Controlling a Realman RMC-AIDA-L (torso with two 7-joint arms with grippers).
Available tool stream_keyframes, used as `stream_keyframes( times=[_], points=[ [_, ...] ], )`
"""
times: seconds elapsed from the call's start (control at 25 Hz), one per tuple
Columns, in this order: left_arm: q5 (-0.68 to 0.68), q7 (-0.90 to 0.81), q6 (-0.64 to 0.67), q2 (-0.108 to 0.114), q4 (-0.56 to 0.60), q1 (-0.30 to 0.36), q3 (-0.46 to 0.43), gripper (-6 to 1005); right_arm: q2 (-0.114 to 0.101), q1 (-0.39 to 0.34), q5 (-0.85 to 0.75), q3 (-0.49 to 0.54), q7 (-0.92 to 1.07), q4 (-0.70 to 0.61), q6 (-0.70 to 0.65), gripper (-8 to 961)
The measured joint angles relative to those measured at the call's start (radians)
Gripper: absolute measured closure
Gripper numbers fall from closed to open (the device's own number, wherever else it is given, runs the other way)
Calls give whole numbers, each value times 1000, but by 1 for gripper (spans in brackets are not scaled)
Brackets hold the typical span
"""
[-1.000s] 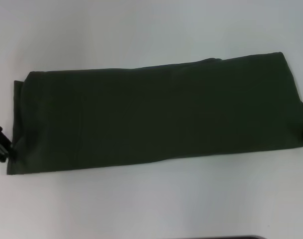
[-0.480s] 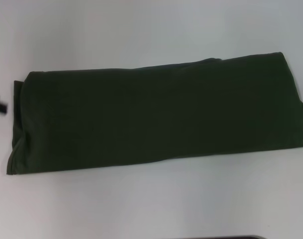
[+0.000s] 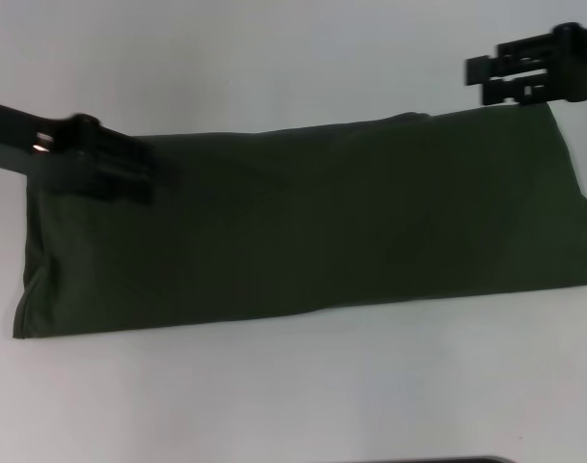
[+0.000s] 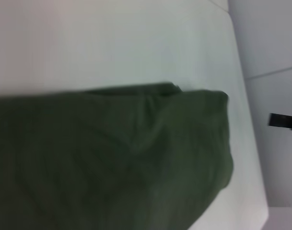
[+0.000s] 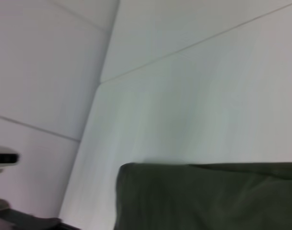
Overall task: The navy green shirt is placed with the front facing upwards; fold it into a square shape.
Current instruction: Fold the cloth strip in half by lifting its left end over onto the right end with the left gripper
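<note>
The navy green shirt (image 3: 312,222) lies on the white table (image 3: 274,58) folded into a long band running left to right, plain side up, no lettering showing. My left gripper (image 3: 144,174) hovers over the band's far left corner, blurred, its fingers apart with nothing between them. My right gripper (image 3: 481,81) hangs open just beyond the band's far right corner, above the table. The left wrist view shows the shirt (image 4: 112,158) with its rounded end. In the right wrist view one corner of the shirt (image 5: 208,196) shows.
Bare white tabletop surrounds the shirt on all sides. The table's edge (image 4: 251,143) runs close past the shirt's end in the left wrist view, with a dark gripper part (image 4: 282,120) beyond it. A thin dark strip (image 3: 438,460) sits at the near edge.
Both arms have swung in from the sides: the left gripper from the shirt's left edge up over its far left corner, the right gripper into view at the far right corner. The shirt has not moved.
</note>
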Motion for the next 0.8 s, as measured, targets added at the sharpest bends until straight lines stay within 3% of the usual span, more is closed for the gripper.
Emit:
stream_keyframes(
  times=[0.2, 0.36, 0.52, 0.8],
  points=[
    [-2, 0, -20, -54, -6, 6, -3, 446, 47, 25, 3, -9, -3, 24, 10, 332],
    [-2, 3, -32, -69, -7, 12, 0, 446, 72, 42, 3, -39, -1, 74, 11, 331],
    [-2, 0, -34, -46, -5, 18, -3, 446, 81, 63, 3, -110, 3, 122, -6, 331],
    [-3, -10, -41, 32, 0, 38, -47, 445, 85, 92, -1, -259, 40, 139, -25, 331]
  ],
)
